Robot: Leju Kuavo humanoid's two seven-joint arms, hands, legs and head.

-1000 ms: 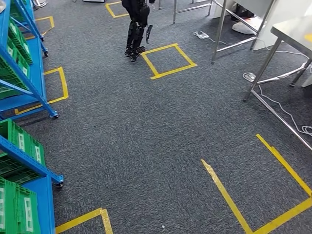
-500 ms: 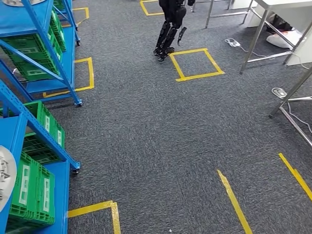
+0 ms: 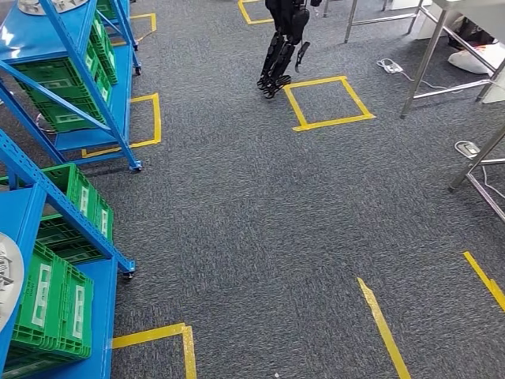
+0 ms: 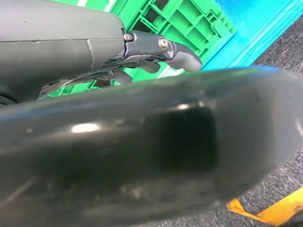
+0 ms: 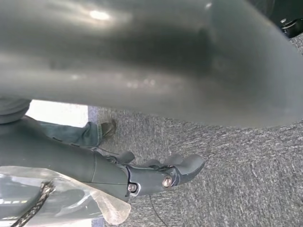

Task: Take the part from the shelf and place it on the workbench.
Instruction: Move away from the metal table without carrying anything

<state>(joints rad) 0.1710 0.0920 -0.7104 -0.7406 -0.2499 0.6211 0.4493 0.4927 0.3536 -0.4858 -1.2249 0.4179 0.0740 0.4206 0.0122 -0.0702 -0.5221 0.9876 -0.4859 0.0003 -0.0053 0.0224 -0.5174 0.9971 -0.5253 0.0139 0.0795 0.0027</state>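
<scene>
From the head view I see the blue shelf [image 3: 35, 197] on my left, stacked with green crates [image 3: 50, 304]. A pale round part [image 3: 7, 276] lies on its near level, at the frame's edge; I think it's the part, though it's cropped. My left robot hand [image 4: 157, 49] hangs beside a crate, fingers loosely extended, holding nothing. My right robot hand [image 5: 161, 172] hangs likewise over the carpet [image 3: 268, 237].

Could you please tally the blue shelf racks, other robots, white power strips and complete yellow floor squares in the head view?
blue shelf racks: 2
black robot: 1
white power strips: 2
complete yellow tape square: 1
Total: 6
</scene>
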